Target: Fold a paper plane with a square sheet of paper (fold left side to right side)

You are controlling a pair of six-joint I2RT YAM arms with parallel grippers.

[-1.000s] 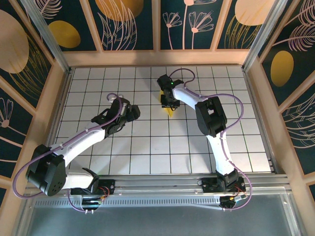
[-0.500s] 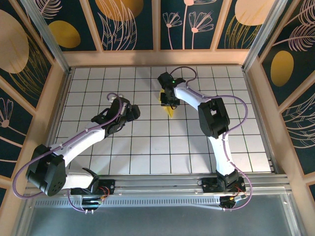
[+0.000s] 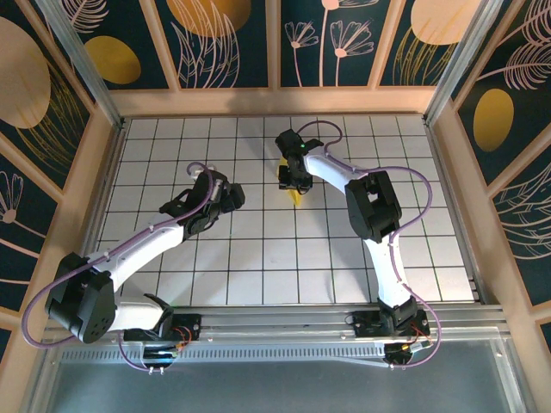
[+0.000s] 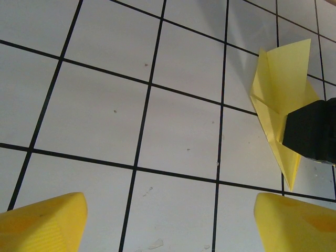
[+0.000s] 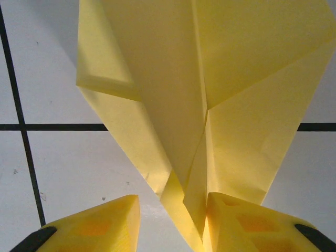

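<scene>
The paper plane [image 3: 296,194] is a slim yellow dart with a centre crease, lying on the white grid table [image 3: 258,249] just right of centre at the back. My right gripper [image 3: 293,175] sits over its middle. In the right wrist view the plane [image 5: 210,79] runs down between the yellow fingers [image 5: 94,226]. Its pointed nose rests against the right-hand one, with a gap to the left-hand one, so the right gripper [image 5: 173,226] is open around it. My left gripper [image 4: 170,220] hovers wide open over bare tiles, with the plane [image 4: 283,89] ahead to its right.
Wooden rails and patterned dark wall panels [image 3: 275,43] enclose the table on three sides. A metal rail [image 3: 284,323] carrying both arm bases runs along the near edge. The right arm's black wrist [image 4: 312,128] covers part of the plane in the left wrist view.
The right gripper has shifted very slightly over the plane's middle. The left arm has not moved.
</scene>
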